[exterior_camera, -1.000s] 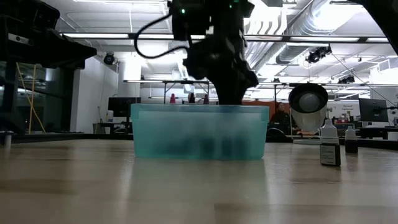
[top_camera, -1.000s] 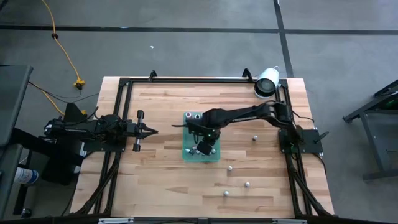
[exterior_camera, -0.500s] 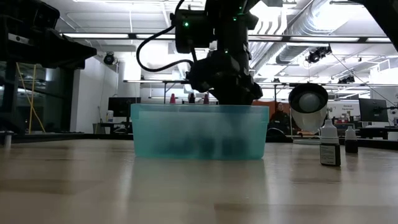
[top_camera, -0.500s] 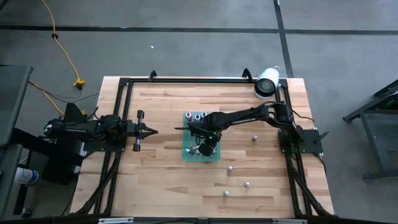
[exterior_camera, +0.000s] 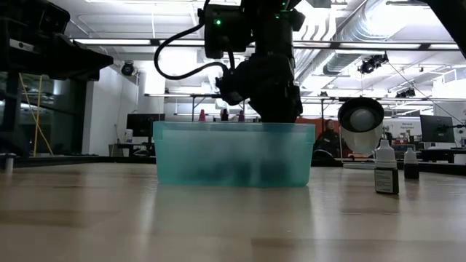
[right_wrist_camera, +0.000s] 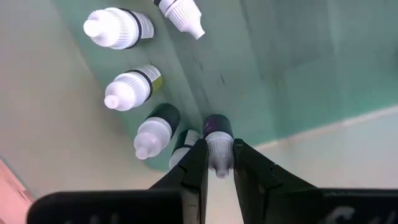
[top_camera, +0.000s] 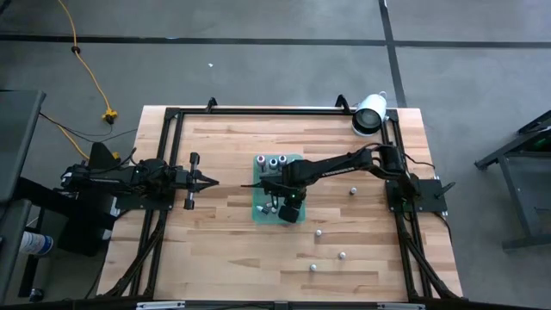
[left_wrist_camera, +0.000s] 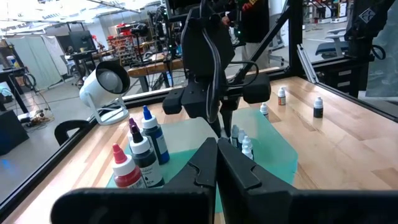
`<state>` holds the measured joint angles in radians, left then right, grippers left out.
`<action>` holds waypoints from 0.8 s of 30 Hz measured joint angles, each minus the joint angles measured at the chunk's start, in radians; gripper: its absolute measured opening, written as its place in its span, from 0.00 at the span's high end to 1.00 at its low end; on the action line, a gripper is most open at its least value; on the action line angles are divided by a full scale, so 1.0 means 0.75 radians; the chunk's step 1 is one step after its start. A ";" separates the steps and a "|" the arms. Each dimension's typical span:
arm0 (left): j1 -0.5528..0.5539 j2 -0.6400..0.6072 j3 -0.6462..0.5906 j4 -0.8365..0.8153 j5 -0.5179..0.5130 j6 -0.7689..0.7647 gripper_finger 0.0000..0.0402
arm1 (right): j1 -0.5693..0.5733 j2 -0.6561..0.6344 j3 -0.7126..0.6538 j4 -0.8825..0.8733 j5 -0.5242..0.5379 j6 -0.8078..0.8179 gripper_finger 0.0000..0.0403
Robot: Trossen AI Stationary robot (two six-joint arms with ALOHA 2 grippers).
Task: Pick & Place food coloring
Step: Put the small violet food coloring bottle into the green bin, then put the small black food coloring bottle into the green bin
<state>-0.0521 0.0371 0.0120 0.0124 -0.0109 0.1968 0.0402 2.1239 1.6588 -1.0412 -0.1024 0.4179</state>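
The food coloring is a set of tiny bottles. Three with red, dark and blue tops [left_wrist_camera: 138, 149] stand at the far end of the translucent green tray [top_camera: 258, 207], and several whitish ones [right_wrist_camera: 130, 90] stand in a row nearer. My right gripper [top_camera: 287, 209] points down into the tray's near end, shut on a small bottle [right_wrist_camera: 217, 127] with a dark, purple-banded label. More bottles [top_camera: 318, 232] stand loose on the table to the right. My left gripper [top_camera: 213, 181] waits shut at the left, pointing level at the tray. My right gripper pinches the small bottle's white cap [right_wrist_camera: 219, 158] between its two fingers, coming from above and pointing down. The bottle stays upright below the fingers, inside the tray near its wall. Whether its base stands on the tray floor I cannot tell.
A large white cylinder [top_camera: 370, 112] sits at the table's far right corner. Loose bottles [top_camera: 352, 190], [top_camera: 342, 255], [top_camera: 313, 268] dot the right half of the wooden table. A black frame [top_camera: 172, 116] runs round the table's edge.
My right gripper has sunk into the tray and shifted a little toward the table's near edge, rolling slightly, still shut on the small bottle. The rightmost of the three bottles at the tray's far end, covered by the arm before, now shows.
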 joint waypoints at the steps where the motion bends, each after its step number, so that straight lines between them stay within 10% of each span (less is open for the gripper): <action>1: 0.000 0.000 0.000 0.000 0.000 0.000 1.00 | 0.000 0.000 0.000 0.000 0.000 0.000 0.88; 24: -0.001 0.000 0.000 0.000 0.000 0.000 1.00 | -0.001 -0.005 0.002 -0.004 -0.022 0.000 0.62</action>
<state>-0.0525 0.0368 0.0120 0.0124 -0.0109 0.1967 0.0395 2.1201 1.6604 -1.0442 -0.1188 0.4179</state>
